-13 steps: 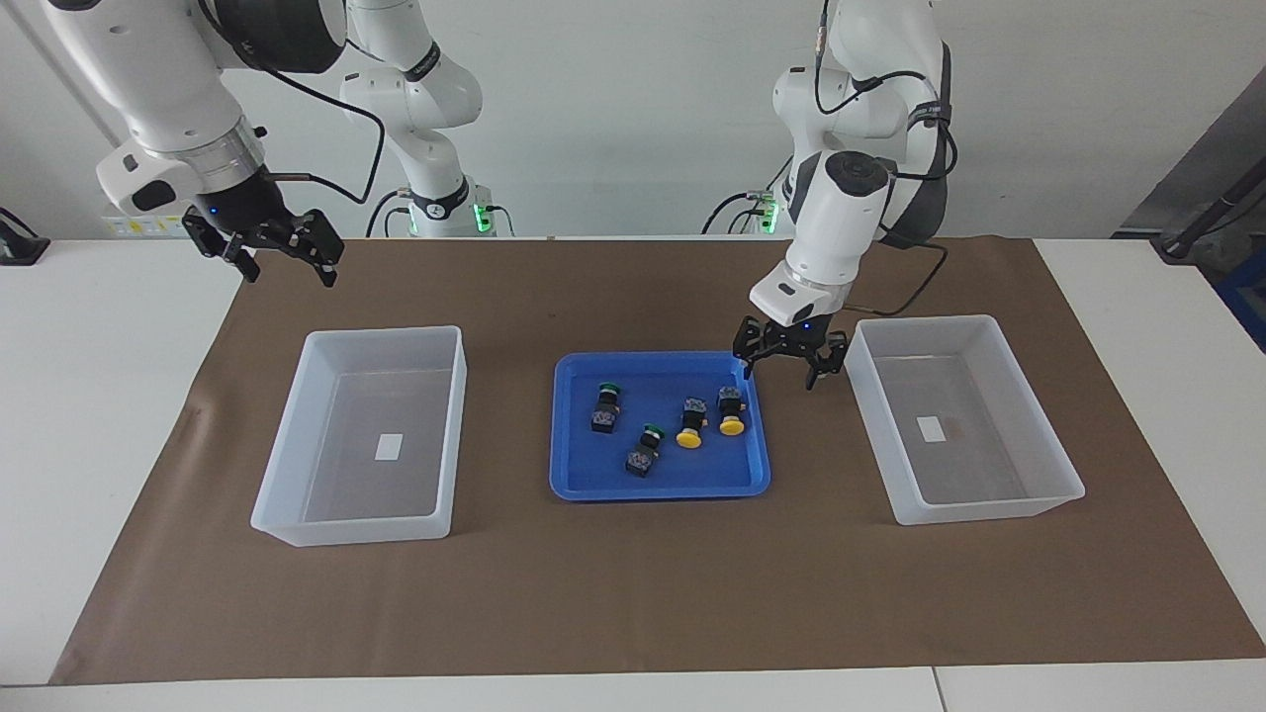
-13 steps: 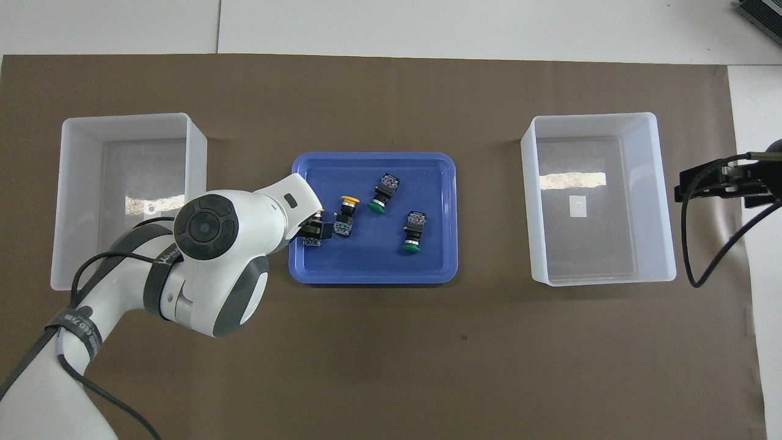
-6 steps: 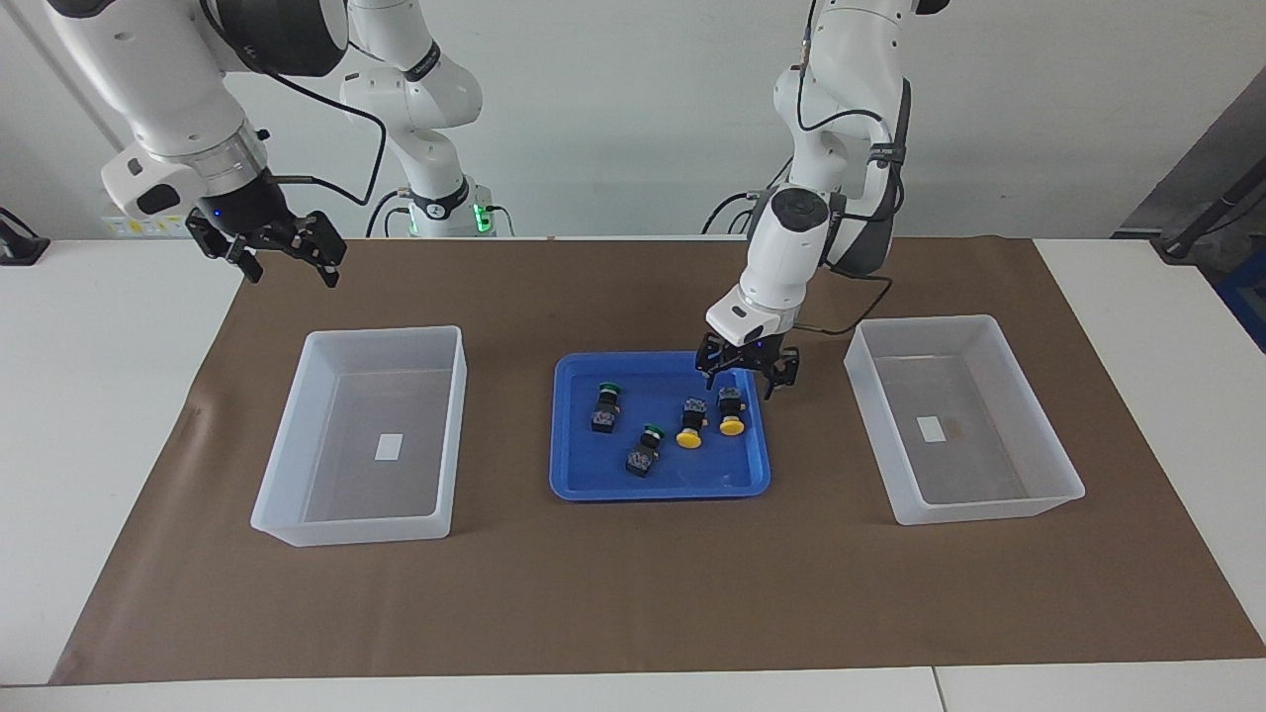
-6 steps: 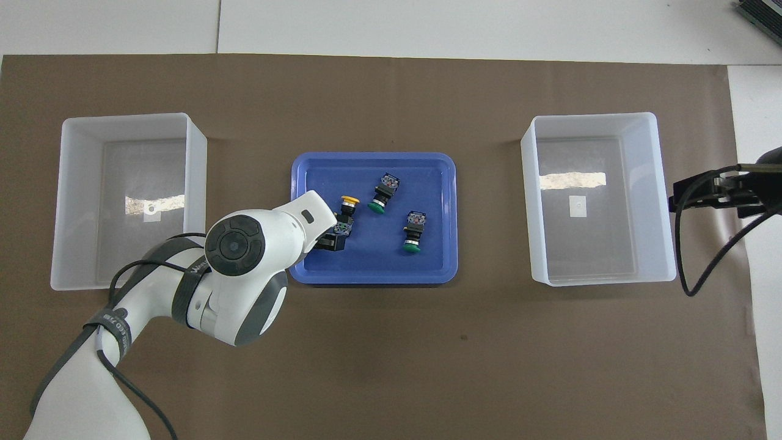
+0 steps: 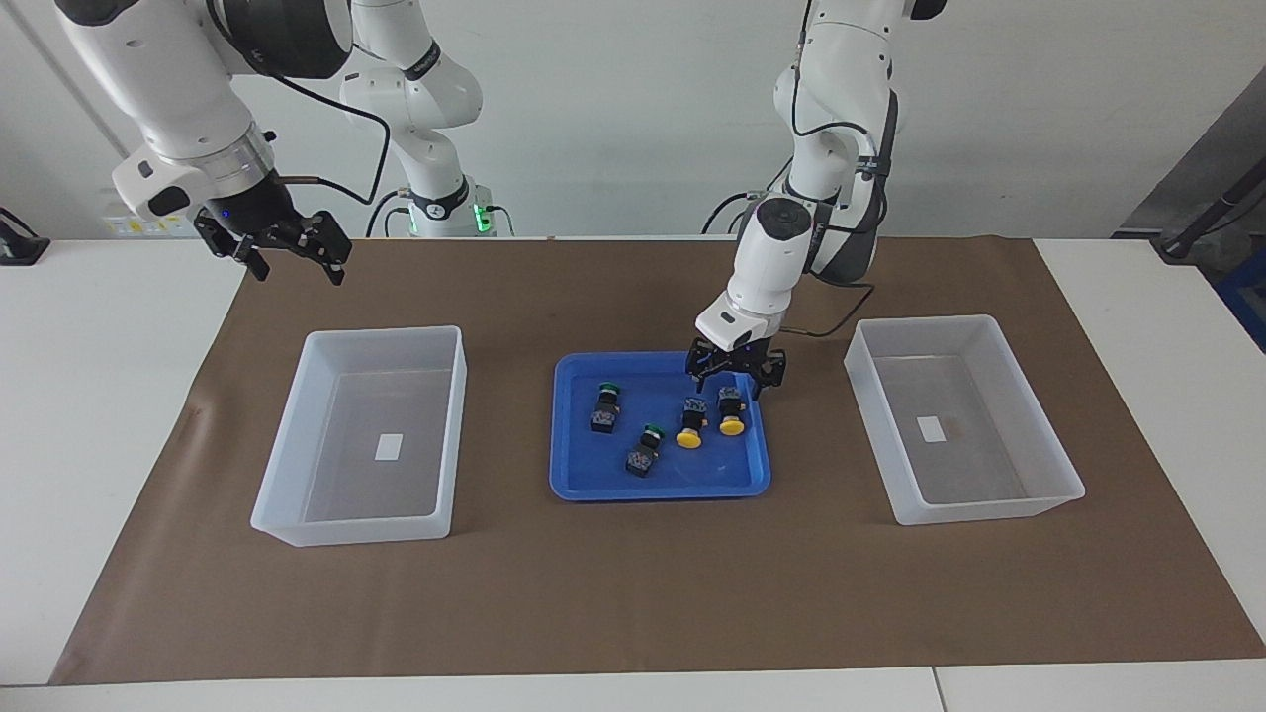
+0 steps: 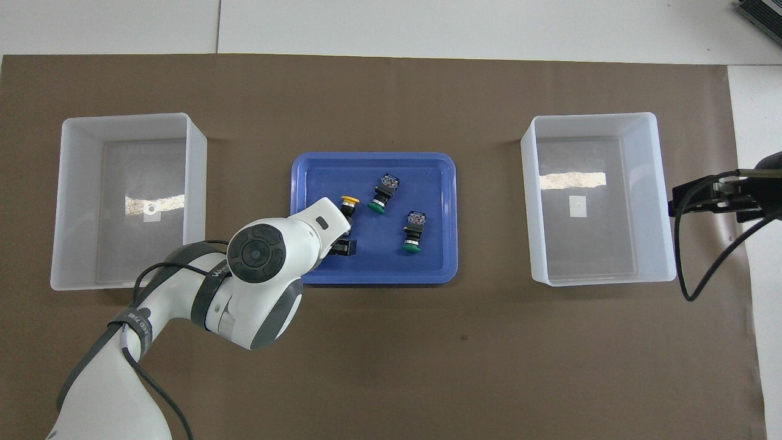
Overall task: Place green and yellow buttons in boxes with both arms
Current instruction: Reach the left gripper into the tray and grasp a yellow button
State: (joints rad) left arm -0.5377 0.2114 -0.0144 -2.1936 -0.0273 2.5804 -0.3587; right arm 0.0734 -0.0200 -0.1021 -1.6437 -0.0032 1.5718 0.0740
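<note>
Hovering left gripper (image 5: pixel 734 380) looks open over yellow button (image 5: pixel 731 408) in tray (image 5: pixel 657 487); prob straddle its body squarely b4 squeezing. Right gripper (image 5: pixel 285 252) waits open.

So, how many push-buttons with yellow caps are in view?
2. Both yellow-capped push-buttons lie side by side in the shallow blue plastic tray, at the left arm's end: one, the other beside it. None in either box.

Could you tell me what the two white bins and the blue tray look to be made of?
Bins: probably translucent plastic; the brown mat shows dimly through their walls. Blue tray: likely glossy moulded plastic, with rounded corners and a smooth, uniformly coloured rim.
</note>
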